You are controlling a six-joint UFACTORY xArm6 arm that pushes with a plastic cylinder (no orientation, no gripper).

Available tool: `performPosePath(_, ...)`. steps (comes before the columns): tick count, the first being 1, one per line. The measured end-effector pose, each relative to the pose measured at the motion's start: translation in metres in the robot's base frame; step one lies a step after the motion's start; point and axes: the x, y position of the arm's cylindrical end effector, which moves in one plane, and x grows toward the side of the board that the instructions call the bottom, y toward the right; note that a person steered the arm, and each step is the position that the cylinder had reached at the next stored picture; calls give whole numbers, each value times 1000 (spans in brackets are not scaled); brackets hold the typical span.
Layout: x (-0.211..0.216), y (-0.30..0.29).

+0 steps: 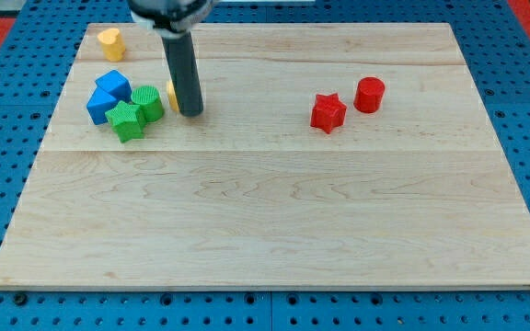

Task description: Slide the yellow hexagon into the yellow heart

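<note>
The yellow heart (pixel 109 42) lies at the view's top left corner of the wooden board (pixel 274 202). The yellow hexagon (pixel 171 93) is mostly hidden behind my rod; only a sliver shows at the rod's left side. My tip (pixel 190 112) rests on the board right against the hexagon, on its right. The hexagon lies to the right of and below the heart, close to the green blocks.
Left of the hexagon is a tight cluster: two blue blocks (pixel 112 85) (pixel 101 107), a green round block (pixel 147 103) and a green star (pixel 126 120). A red star (pixel 328 112) and a red cylinder (pixel 369 94) lie at the right.
</note>
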Motion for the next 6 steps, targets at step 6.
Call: performPosePath(6,-31,-93)
